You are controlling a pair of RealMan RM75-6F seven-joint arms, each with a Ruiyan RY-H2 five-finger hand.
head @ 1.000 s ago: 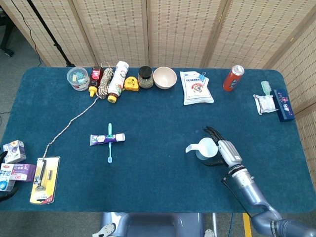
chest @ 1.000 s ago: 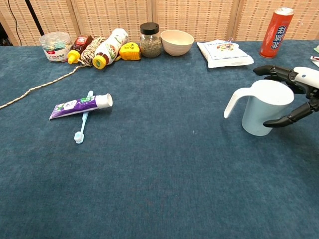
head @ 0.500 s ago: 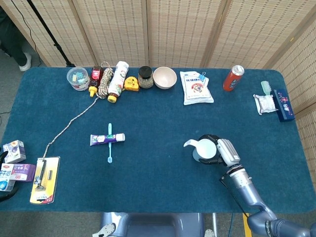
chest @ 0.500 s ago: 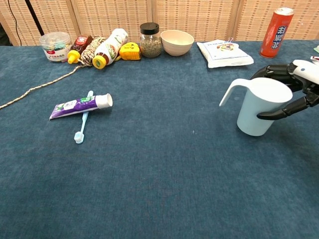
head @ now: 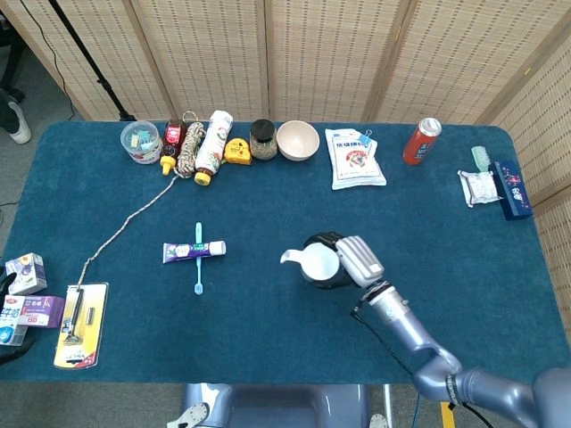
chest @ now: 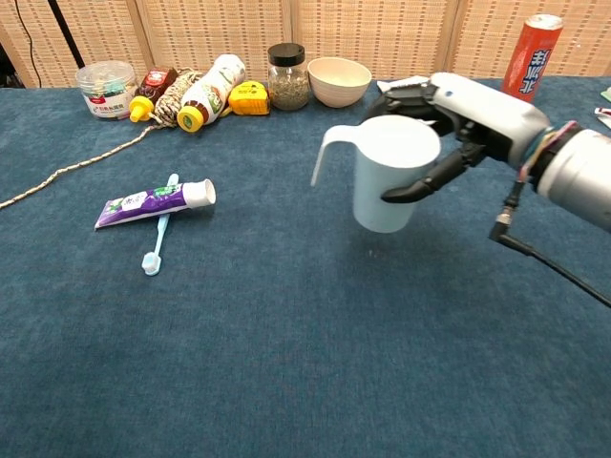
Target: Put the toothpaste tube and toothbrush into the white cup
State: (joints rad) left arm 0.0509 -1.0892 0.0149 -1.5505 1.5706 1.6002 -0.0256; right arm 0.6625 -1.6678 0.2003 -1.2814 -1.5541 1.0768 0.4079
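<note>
Gripping the white cup (head: 318, 264) around its body, the right hand (head: 350, 261) shows near mid-tabletop in the head view, handle pointing toward the toothpaste tube (head: 194, 251), which lies flat well to the left with the toothbrush (head: 198, 259) crossing it; left hand just seen at the left edge. Chest view: right hand (chest: 458, 114) has fingers (chest: 420, 182) wrapped on the white cup (chest: 389, 181), cup upright and apparently off the blue tabletop (chest: 286, 363); toothpaste tube (chest: 153, 203) and toothbrush (chest: 159, 229) touch each other, well apart from the cup. Judgement: tube looks light, soft, squashy, best pinched mid-body; brush is thin, stiff, low-lying, likely slippery, so take the handle middle.
</note>
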